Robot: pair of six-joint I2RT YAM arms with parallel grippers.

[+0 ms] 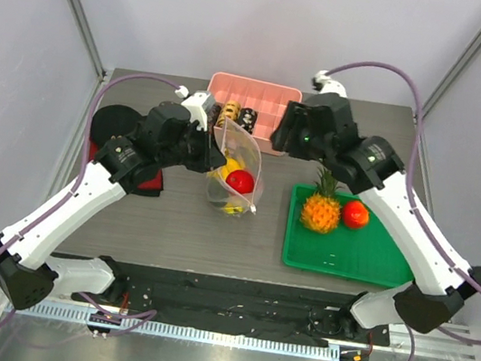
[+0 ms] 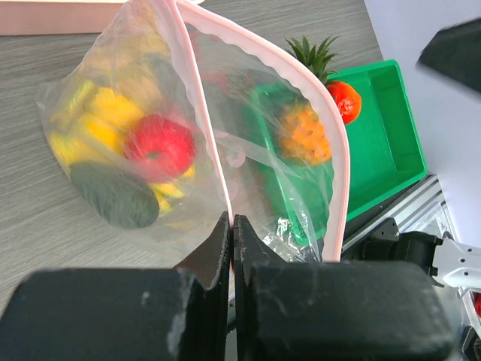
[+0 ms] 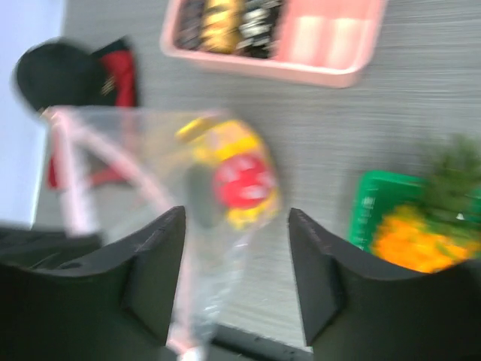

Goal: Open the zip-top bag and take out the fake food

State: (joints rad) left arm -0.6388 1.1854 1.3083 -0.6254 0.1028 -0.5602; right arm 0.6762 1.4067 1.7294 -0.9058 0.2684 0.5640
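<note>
The clear zip-top bag (image 1: 239, 180) stands on the table with its pink-edged mouth spread open. My left gripper (image 1: 215, 155) is shut on one pink zip edge (image 2: 225, 192) and holds that side up. Inside the bag lie a red fruit (image 2: 159, 145), the yellow banana (image 2: 105, 113) and the dark green avocado (image 2: 113, 195). My right gripper (image 1: 274, 140) is open and empty, hovering above the bag's right side; its view is blurred and shows the bag (image 3: 135, 180) and the red fruit (image 3: 242, 180) below. The pineapple (image 1: 321, 207) and a second red fruit (image 1: 355, 214) sit in the green tray (image 1: 365, 260).
A pink compartment tray (image 1: 275, 104) with small rolled-up patterned cloth pieces stands at the back behind the bag. A black and red object (image 1: 111, 128) lies at the left, under the left arm. The green tray's rim (image 2: 391, 128) is right of the bag.
</note>
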